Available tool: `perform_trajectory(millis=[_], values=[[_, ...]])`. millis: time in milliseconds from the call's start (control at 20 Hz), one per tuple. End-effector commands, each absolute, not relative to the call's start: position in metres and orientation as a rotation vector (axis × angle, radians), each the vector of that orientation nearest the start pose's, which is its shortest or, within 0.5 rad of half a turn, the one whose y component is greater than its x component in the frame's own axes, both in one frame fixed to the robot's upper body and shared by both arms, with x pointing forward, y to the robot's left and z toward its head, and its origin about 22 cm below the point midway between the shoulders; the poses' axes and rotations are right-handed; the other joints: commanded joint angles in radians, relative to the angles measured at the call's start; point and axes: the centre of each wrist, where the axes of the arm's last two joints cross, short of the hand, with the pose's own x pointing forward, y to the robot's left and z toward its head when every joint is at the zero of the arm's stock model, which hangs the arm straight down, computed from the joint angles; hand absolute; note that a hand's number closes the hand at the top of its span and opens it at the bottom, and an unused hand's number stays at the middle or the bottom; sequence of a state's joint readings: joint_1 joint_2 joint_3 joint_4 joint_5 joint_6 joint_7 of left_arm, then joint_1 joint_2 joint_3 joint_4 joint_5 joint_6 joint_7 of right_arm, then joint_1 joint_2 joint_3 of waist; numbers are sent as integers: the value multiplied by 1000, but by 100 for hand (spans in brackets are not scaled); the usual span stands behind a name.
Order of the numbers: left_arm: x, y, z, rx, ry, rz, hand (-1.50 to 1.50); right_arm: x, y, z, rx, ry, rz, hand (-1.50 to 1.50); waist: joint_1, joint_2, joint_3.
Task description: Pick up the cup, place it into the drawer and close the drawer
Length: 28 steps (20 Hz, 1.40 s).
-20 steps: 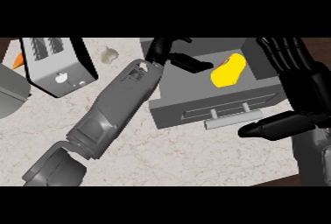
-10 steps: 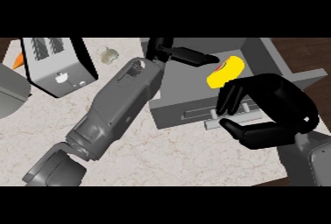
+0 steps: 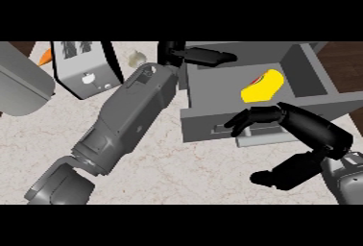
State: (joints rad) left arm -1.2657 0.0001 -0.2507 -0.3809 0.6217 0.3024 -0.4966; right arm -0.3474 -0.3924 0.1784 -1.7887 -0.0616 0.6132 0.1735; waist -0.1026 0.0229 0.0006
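Already the yellow cup lies inside the open drawer, toward its right side, tipped on its side with a red patch showing at its far end. It looks like a small, light, rigid thing that would likely slide on the smooth drawer floor, though it needs no further handling where it lies. What remains to take hold of is the drawer itself: a stiff grey box whose front panel faces the near side of the counter, with a pale handle below it. The front panel or that handle seems the sensible place to press for closing. The right hand comes in from the lower right, its fingers curled in front of the drawer's front panel, by the handle, the thumb hanging apart below near the counter. The left hand reaches far across on a long forearm, its fingers straight and laid along the drawer's far left corner, gripping nothing. A toaster stands at the far left, well apart from the drawer.
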Motion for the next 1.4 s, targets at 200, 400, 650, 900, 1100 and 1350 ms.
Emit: perform_trajectory(millis=[200, 400, 650, 900, 1100, 1350], values=[[437, 46, 117, -287, -1931, 44, -150, 279, -206, 71, -30, -1501, 1221, -150, 90, -16, 1], [431, 57, 95, -317, -1909, 57, -150, 299, -208, 26, -65, -1390, 1300, -150, 127, -17, 1], [431, 86, 85, -315, -1923, 65, -150, 342, -206, 2, -123, -1298, 1306, 150, 180, -15, 1], [425, 125, 64, -349, -1905, 90, -150, 364, -231, -15, -198, -1362, 1239, 150, 197, -5, 3], [425, 122, 74, -373, -1919, 82, -150, 399, -240, 18, -222, -1485, 1113, 150, 226, 3, 4], [414, 146, 52, -374, -1892, 70, -150, 422, -274, 51, -303, -1548, 975, 150, 254, 7, 4]])
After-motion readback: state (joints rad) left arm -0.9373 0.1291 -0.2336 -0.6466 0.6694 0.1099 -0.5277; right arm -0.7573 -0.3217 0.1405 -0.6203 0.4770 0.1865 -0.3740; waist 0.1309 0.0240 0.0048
